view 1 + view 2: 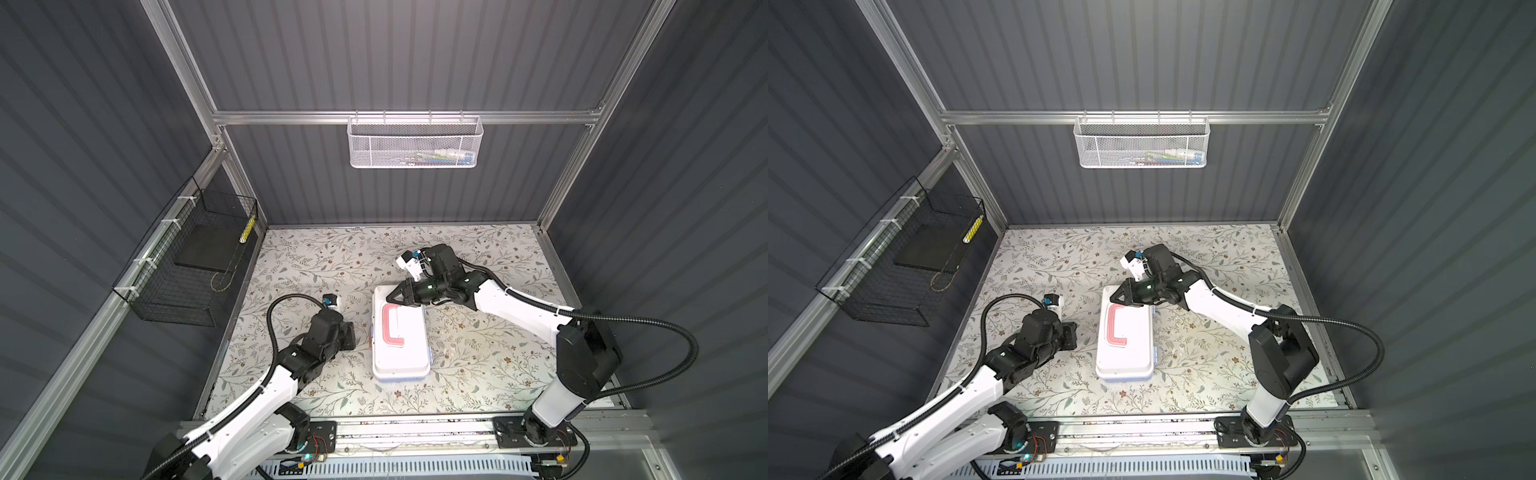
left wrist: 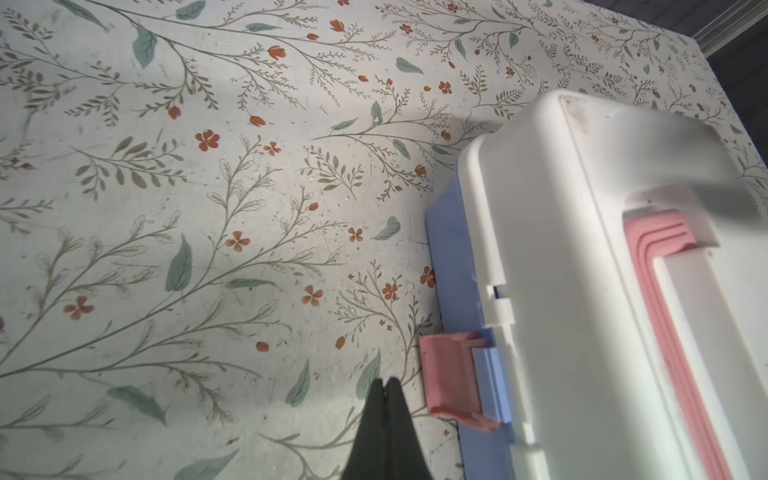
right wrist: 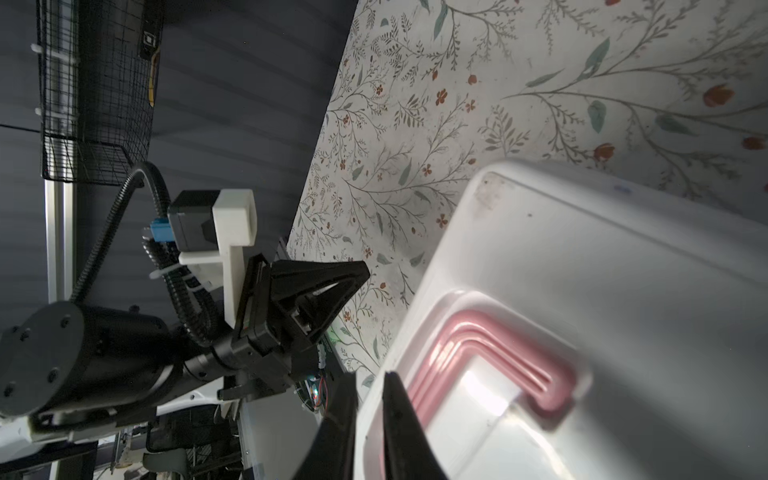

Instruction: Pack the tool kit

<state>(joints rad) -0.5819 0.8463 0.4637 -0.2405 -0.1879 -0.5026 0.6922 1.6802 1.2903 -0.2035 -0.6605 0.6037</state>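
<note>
The tool kit (image 1: 399, 345) (image 1: 1125, 353) lies shut on the floral tabletop, its white lid up and its pink handle (image 1: 388, 326) folded flat. A light blue body (image 2: 449, 257) shows under the lid. My left gripper (image 2: 384, 380) is shut and empty, low over the table just beside the pink latch (image 2: 451, 374) on the kit's left side; the right wrist view also shows this gripper (image 3: 361, 270). My right gripper (image 1: 388, 298) (image 3: 370, 376) hovers at the lid's far left corner. Its jaws stand a little apart, with the lid's rim (image 3: 374, 399) showing in the gap.
A white mesh basket (image 1: 413, 143) with small items hangs on the back wall. A black wire basket (image 1: 191, 257) is mounted on the left wall. Dark panel walls close in three sides, and a metal rail (image 1: 415, 432) runs along the front edge.
</note>
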